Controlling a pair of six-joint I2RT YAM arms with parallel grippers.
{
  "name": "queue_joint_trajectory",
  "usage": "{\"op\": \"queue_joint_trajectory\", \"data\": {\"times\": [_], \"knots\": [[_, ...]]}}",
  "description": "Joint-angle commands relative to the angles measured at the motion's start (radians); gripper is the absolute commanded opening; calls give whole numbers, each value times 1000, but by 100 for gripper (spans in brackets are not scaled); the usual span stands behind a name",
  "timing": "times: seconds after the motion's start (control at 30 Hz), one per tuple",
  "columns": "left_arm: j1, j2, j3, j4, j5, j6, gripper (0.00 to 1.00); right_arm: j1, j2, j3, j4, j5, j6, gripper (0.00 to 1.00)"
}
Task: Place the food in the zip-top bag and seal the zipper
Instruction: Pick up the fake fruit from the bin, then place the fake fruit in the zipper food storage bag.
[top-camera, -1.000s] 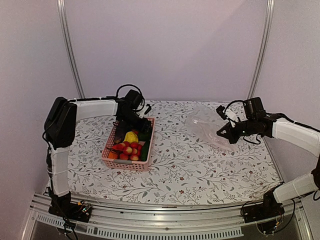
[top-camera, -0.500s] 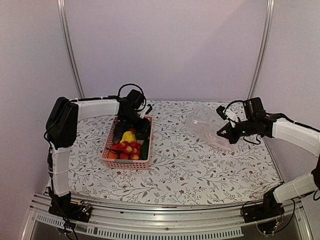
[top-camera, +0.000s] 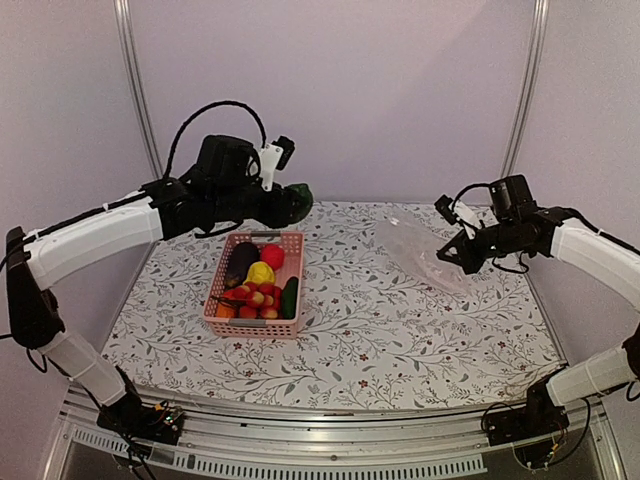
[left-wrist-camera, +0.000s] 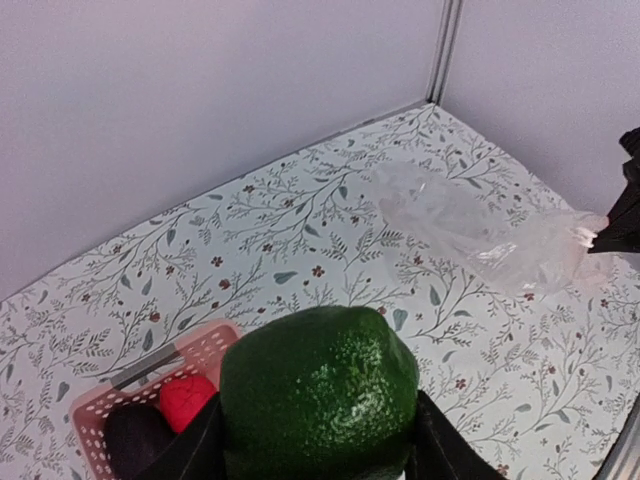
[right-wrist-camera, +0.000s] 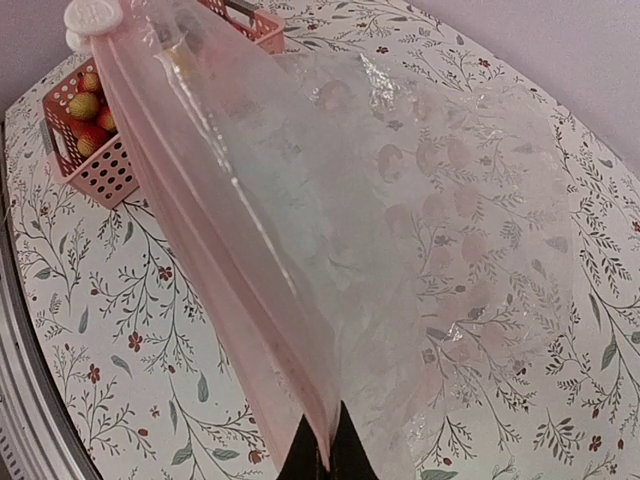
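Plastic bag (top-camera: 415, 250) pinched at one end of its mouth edge by right end effector (right-wrist-camera: 325, 455), jaws fully closed on the film. That corner raised, rest of bag draped on bench (top-camera: 400, 345) at far right. Pinkish zipper (right-wrist-camera: 205, 215) running up and away from the jaws in right wrist view. Mouth parted or pressed together: can't tell. Nothing visible inside bag. On left end effector (left-wrist-camera: 318, 420): jaws clamped on one green piece (top-camera: 291, 202), held high above far end of basket (top-camera: 255, 327), well apart from bag. Remaining food (top-camera: 256, 290) in basket: red berries, a yellow piece, a dark purple piece, a long green one, orange bits at near end. Status, judging by layout: early. One pick done, zero pieces bagged, zipper not sealed. Left to do: carry green piece across to bag, get mouth open wide enough, drop in, repeat for the whole heap, then run zipper shut end to end. Likely snags: limp bag, single-corner hold, no guarantee of a gaping mouth. Bulky green piece, so wide opening needed. Seal step probably a two-arm job, only after emptying basket.
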Motion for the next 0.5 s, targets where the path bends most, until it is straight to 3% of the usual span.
{"op": "queue_joint_trajectory", "data": {"times": [0.0, 0.23, 0.47], "knots": [[-151, -58, -134, 360, 44, -45, 36, 7, 0, 68, -115, -27, 11, 0], [-339, -41, -252, 893, 191, -20, 36, 15, 27, 185, -257, -104, 30, 0], [-416, 141, -129, 1010, 207, 66, 36, 34, 35, 252, -327, -207, 59, 0]]}}
